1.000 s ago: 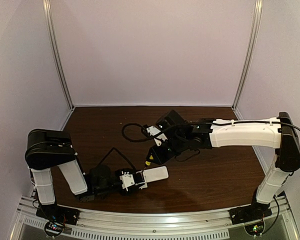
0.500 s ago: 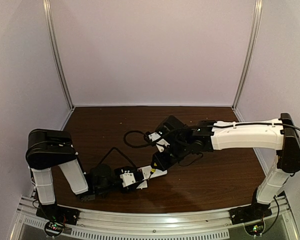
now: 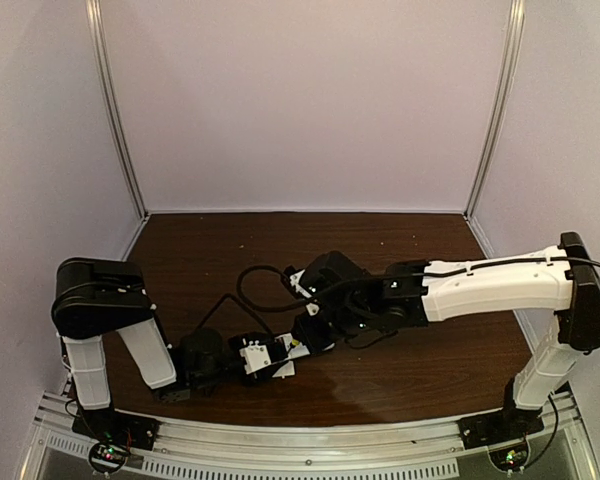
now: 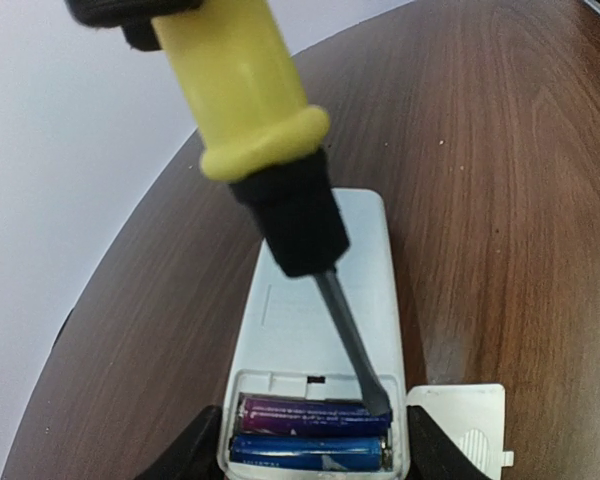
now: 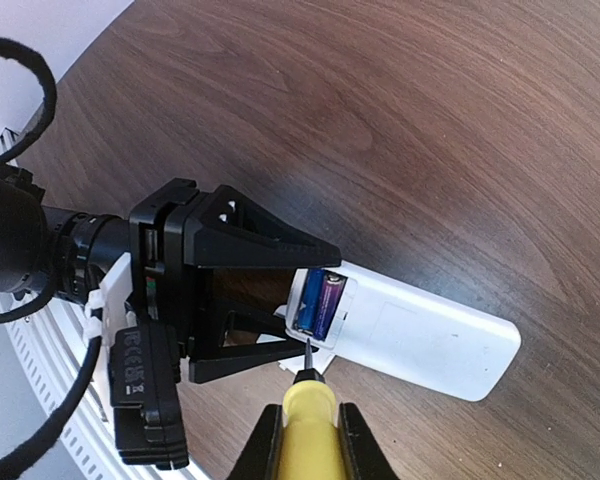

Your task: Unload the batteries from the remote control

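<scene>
The white remote control [image 4: 320, 300] lies on the dark wood table with its battery bay open. My left gripper [image 4: 315, 455] is shut on that end, one finger on each side. Two batteries lie side by side in the bay, a purple one [image 4: 300, 412] and a blue one [image 4: 300, 450]. My right gripper [image 5: 308, 425] is shut on the yellow-handled screwdriver [image 5: 308, 440]. The screwdriver's blade tip [image 4: 376, 402] rests at the right end of the purple battery. In the top view the right gripper [image 3: 312, 335] hangs over the remote and hides most of it.
The small white cover piece [image 4: 468, 425] lies on the table just right of the left gripper. A black cable [image 3: 252, 290] loops from the right wrist. Pale walls close off the back and sides, and an aluminium rail [image 3: 300, 450] runs along the near edge.
The right arm has swung toward the near left and lowered, bringing the screwdriver tip to the open battery bay. The left arm and the remote have stayed put.
</scene>
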